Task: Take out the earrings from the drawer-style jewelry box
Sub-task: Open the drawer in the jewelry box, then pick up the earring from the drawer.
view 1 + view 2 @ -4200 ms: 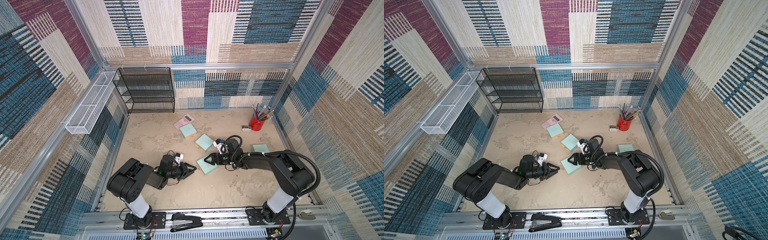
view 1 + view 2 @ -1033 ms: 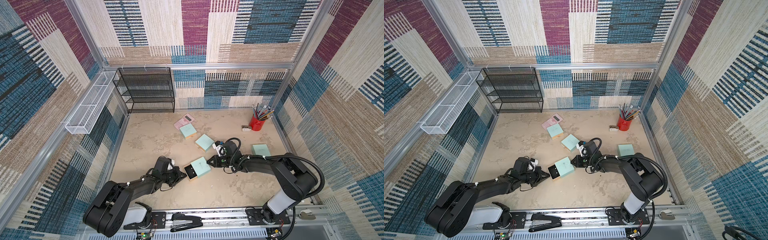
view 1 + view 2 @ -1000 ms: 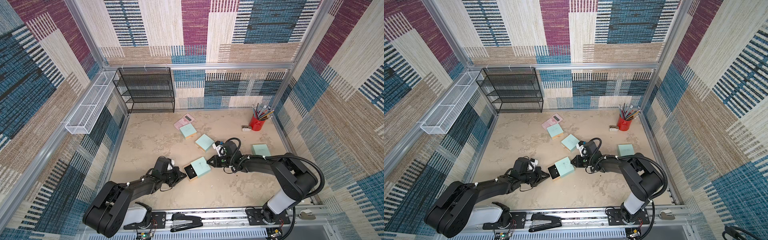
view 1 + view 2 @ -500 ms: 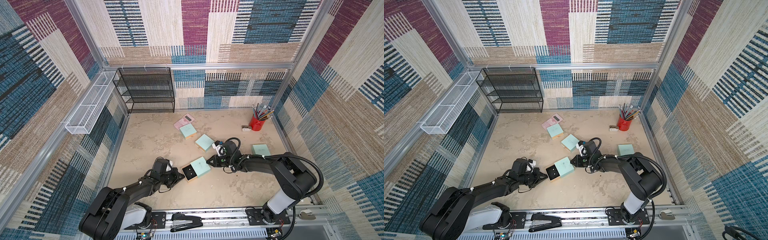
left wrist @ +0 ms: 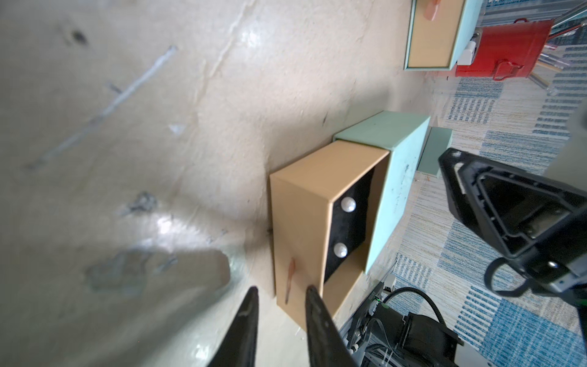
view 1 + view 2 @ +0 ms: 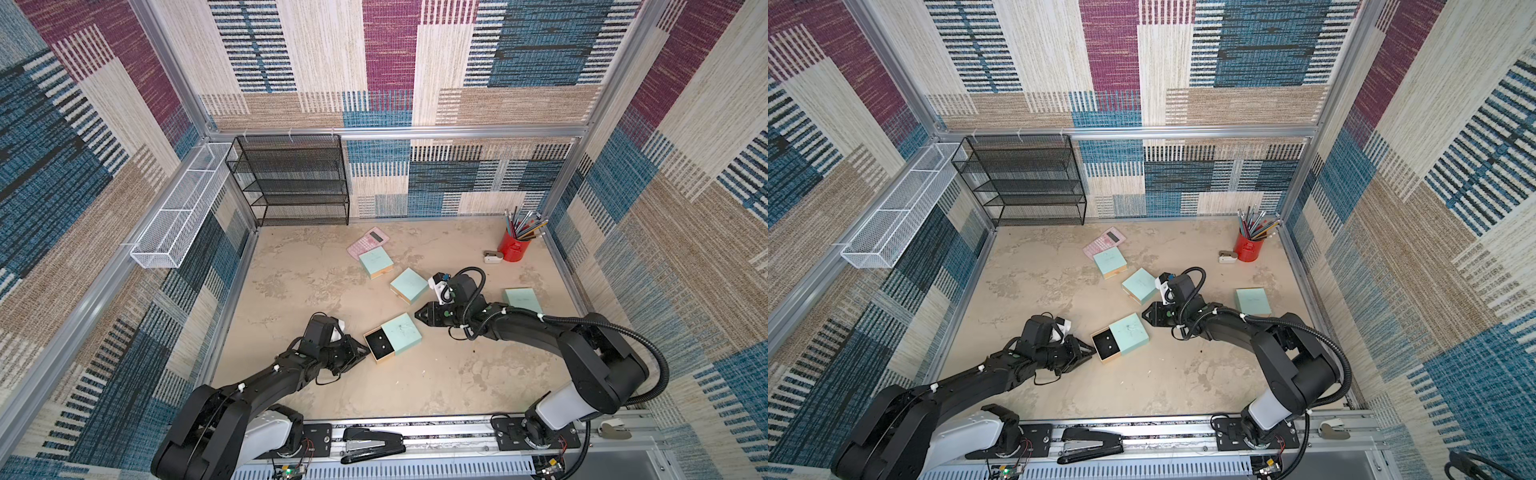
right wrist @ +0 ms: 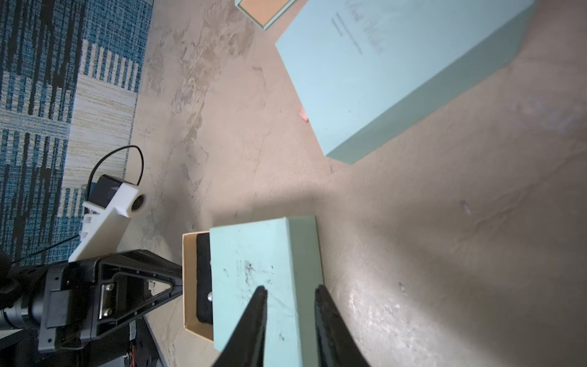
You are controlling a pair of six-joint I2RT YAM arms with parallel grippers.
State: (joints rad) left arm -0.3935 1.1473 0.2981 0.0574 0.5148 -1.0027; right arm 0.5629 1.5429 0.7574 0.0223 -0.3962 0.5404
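Both top views looked down from high up at the whole floor [image 6: 291,291], side by side and almost the same. Each wrist camera sat low and close, facing the open box [image 5: 301,206] from opposite ends.

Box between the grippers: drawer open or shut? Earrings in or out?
Open: the tan drawer sticks partly out of its mint sleeve. Two pearl earrings sit inside on the black pad.

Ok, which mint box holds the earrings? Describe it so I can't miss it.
On the beige floor, look between the left gripper and right gripper. That mint box is the only one with its brown drawer slid out, showing two pearl earrings on black lining.
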